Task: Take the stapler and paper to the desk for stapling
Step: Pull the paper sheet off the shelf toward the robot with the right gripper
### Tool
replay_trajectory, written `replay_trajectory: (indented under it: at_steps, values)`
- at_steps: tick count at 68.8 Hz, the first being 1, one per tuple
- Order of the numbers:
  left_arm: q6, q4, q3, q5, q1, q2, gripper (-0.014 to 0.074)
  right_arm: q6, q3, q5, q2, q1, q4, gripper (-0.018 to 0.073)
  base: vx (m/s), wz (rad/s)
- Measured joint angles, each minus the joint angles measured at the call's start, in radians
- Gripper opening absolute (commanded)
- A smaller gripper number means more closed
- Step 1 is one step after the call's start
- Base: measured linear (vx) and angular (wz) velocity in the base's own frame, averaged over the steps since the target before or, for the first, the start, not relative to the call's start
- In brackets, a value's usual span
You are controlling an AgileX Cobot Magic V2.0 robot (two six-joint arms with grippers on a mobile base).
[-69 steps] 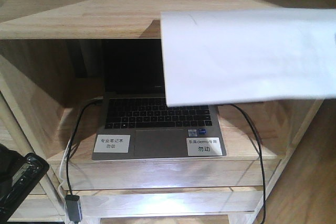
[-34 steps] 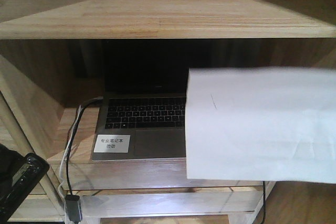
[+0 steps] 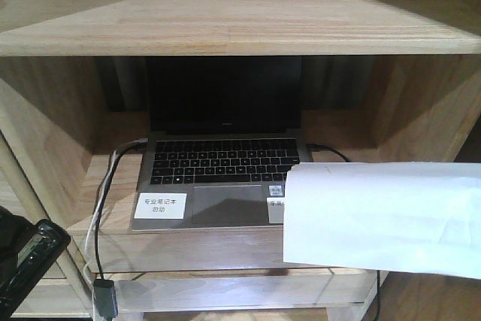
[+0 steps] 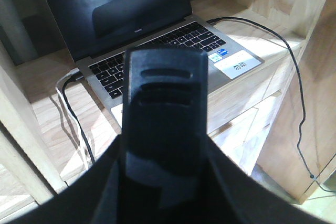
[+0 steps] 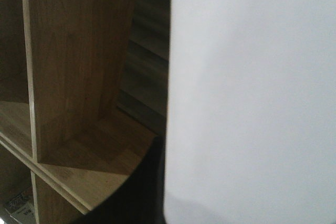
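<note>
the paper point(image 3: 383, 219) hides one front corner of the laptop point(image 3: 218, 163).

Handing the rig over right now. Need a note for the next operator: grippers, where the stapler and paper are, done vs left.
Left gripper: fingers not distinguishable. A black ridged object fills the left wrist view; possibly the stapler, but no orange-red patch shows.
Right gripper: hidden behind the plain white paper sheet; grip unconfirmed.
Paper: appears held up in front of the light-wood shelf unit, covering the right front corner of the open grey laptop.
Desk: not in any view.
Done: paper apparently picked up.
Left: confirm stapler, bring both to desk, staple.
</note>
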Motion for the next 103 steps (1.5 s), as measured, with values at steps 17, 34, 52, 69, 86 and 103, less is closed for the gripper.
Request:
replay_trajectory:
  at_steps: [17, 34, 52, 69, 86, 103]
  values:
    - [0.000, 0.000, 0.000, 0.000, 0.000, 0.000, -0.0007, 0.000, 0.000, 0.003, 0.000, 0.000, -0.002, -0.0002, 0.00, 0.00]
    - [0.000, 0.000, 0.000, 0.000, 0.000, 0.000, -0.0007, 0.000, 0.000, 0.003, 0.000, 0.000, -0.003, -0.0002, 0.00, 0.00]
    - [0.000, 0.000, 0.000, 0.000, 0.000, 0.000, -0.0007, 0.000, 0.000, 0.003, 0.000, 0.000, -0.003, -0.0002, 0.00, 0.00]
    - [0.000, 0.000, 0.000, 0.000, 0.000, 0.000, -0.0007, 0.000, 0.000, 0.004, 0.000, 0.000, -0.003, -0.0002, -0.01, 0.00]
    - [0.000, 0.000, 0.000, 0.000, 0.000, 0.000, -0.0007, 0.000, 0.000, 0.004, 0.000, 0.000, -0.003, -0.0002, -0.08, -0.05]
    - [0.000, 0.000, 0.000, 0.000, 0.000, 0.000, -0.0007, 0.000, 0.000, 0.004, 0.000, 0.000, -0.003, -0.0002, -0.16, -0.06]
